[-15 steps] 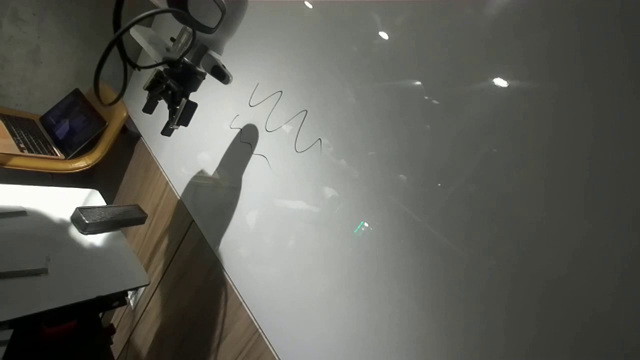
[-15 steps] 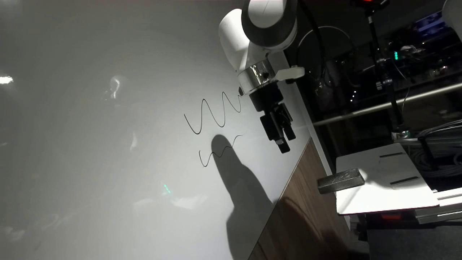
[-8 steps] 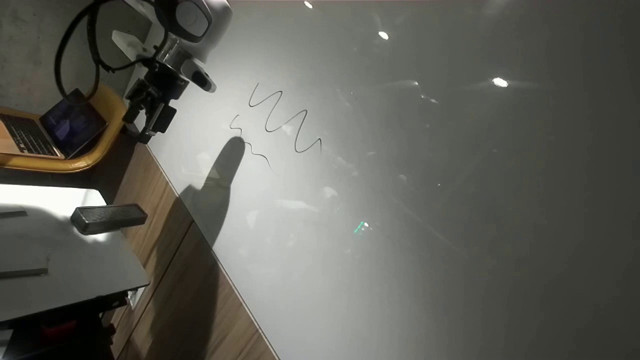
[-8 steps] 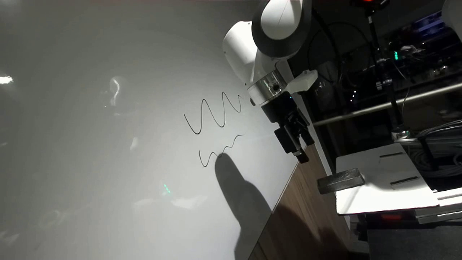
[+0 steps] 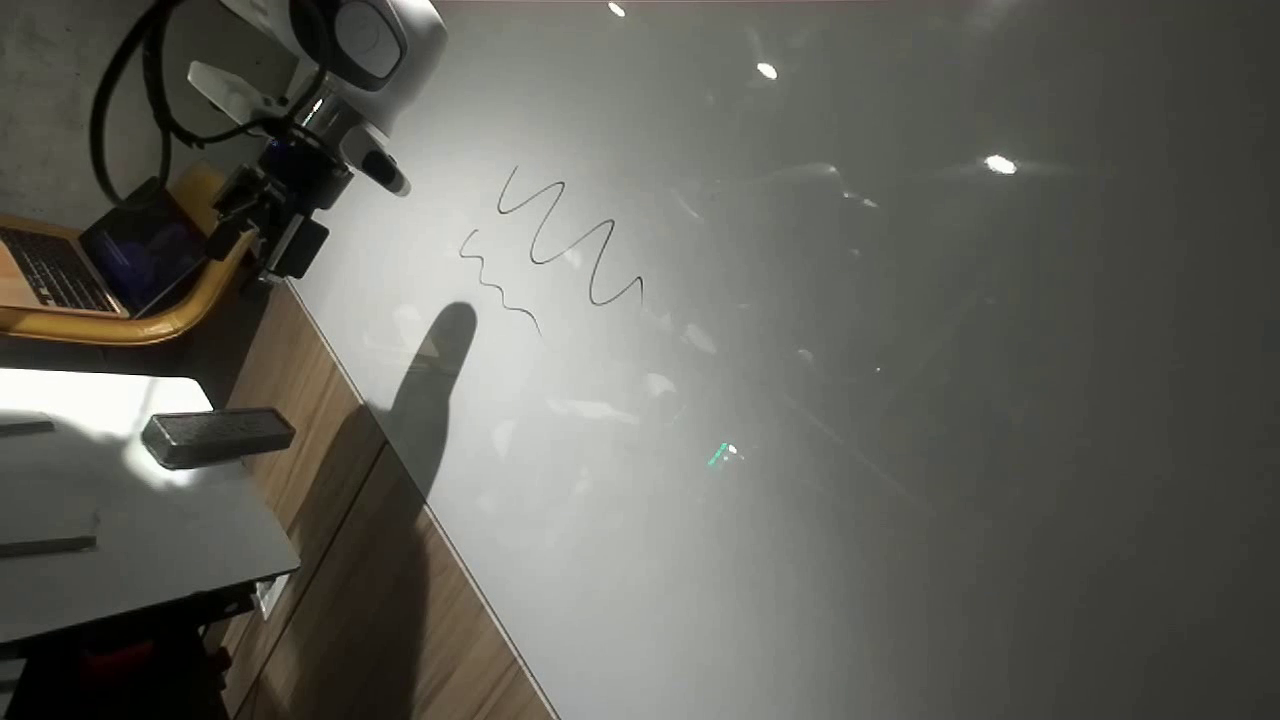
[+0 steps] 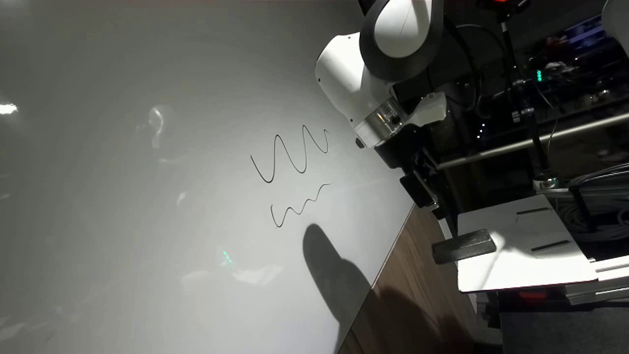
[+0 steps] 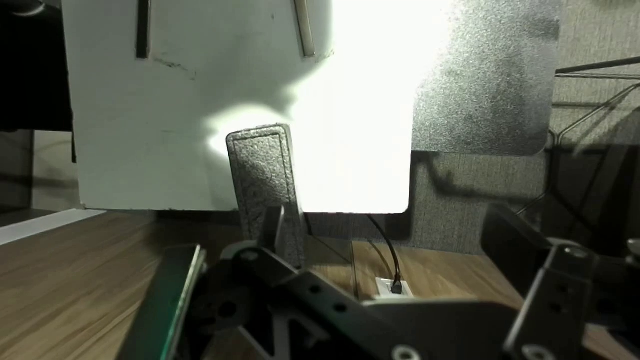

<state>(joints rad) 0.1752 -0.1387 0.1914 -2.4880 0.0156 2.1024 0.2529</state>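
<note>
while a scribbled white board (image 5: 820, 300) spreads beside the claw (image 7: 387, 232), a pale surface (image 7: 145, 135) lies out ahead of the claw's fingers (image 7: 512, 245), which stand spread wide. past one finger, apart from the claw, a grey block (image 7: 262, 175) rests on the surface, jutting over its edge.

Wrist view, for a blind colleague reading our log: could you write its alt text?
An open black gripper spans the foreground, overlapping in the picture the lower end of a grey textured block. The block juts past the edge of a white tabletop partly washed out by bright light; a wood-grained surface shows lower in the frame.
</note>
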